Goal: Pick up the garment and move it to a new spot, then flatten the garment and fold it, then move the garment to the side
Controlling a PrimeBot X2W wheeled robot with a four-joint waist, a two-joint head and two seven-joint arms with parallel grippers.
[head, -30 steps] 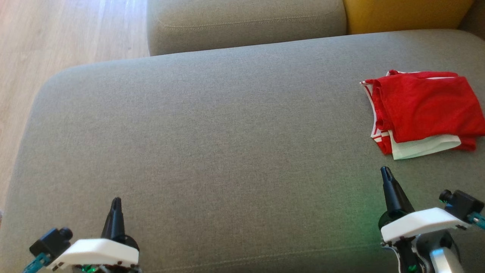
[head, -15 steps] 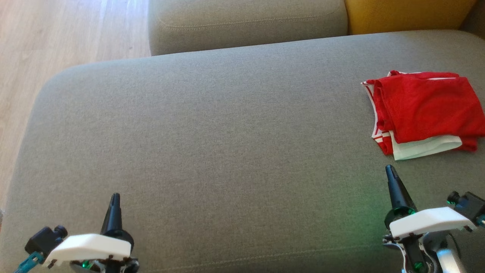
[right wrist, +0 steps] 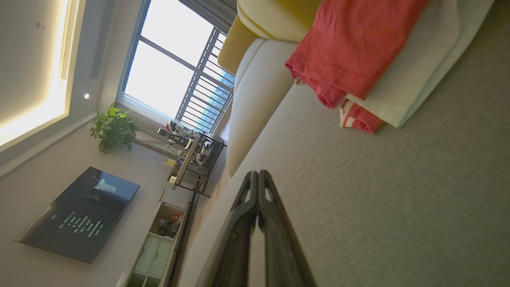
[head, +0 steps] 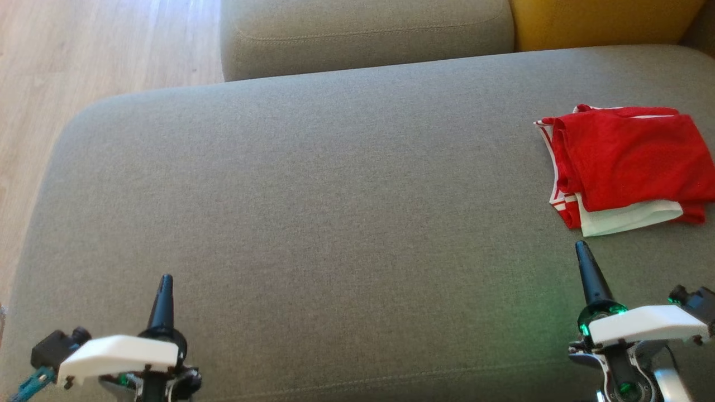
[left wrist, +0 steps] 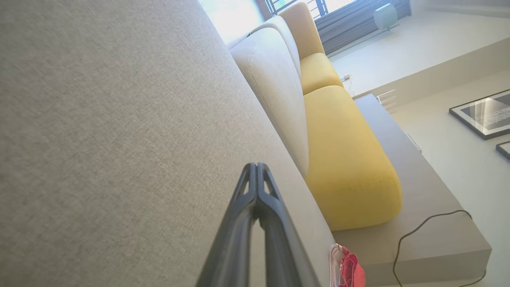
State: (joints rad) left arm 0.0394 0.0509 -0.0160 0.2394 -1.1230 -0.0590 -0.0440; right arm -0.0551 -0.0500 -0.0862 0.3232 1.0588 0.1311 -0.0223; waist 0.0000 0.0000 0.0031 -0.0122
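Grey fabric seat (head: 335, 195): wide, rounded corners, a seam along its near edge. Folded red garment (head: 628, 159) lies flat on its right side. A white layer and red-and-white striped trim show along the garment's near and left edges.

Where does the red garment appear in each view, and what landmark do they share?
Head view: red garment, far right.
Left wrist view: red garment at bottom edge, right of centre.
Right wrist view: red garment at top right.
Shared landmark: yellow cushion.
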